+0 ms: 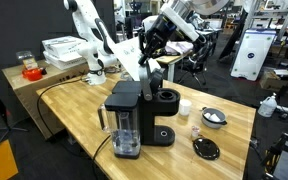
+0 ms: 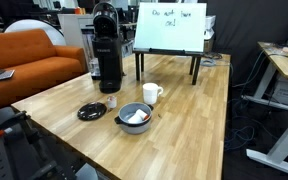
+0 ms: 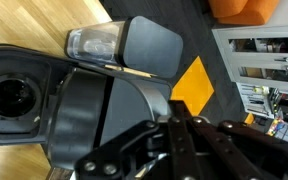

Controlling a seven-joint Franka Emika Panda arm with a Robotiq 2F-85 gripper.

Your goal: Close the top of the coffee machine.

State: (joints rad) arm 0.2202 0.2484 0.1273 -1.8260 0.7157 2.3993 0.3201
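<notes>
**LID NOT YET DOWN, GRIPPER CLOSED ABOVE IT**

Found gripper (image 3: 179,128) with fingers drawn together, holding nothing. Located the top (image 3: 109,105) of the coffee machine (image 1: 139,115) directly below the gripper, apparently raised off the brew section. Unable to tell whether touching. Noted round brew chamber (image 3: 9,98) exposed off to one side of the gripper, and clear water tank (image 3: 92,42) beyond the fingertips.

Risks, as judged:
- Pressing off-centre or close to the hinge: likely to skid closed fingertips off smooth plastic and leave the lid half shut.
- Pushing sideways rather than down: liable to shove or tip the machine across the bench (image 1: 79,115), toward the white cup (image 1: 185,107) below and beside the gripper.
- Bearing on after seating: likely to strain the hinge.

Arm pose: reaching in from above in an exterior view, wrist angled down, gripper aimed at the machine's top.
</notes>
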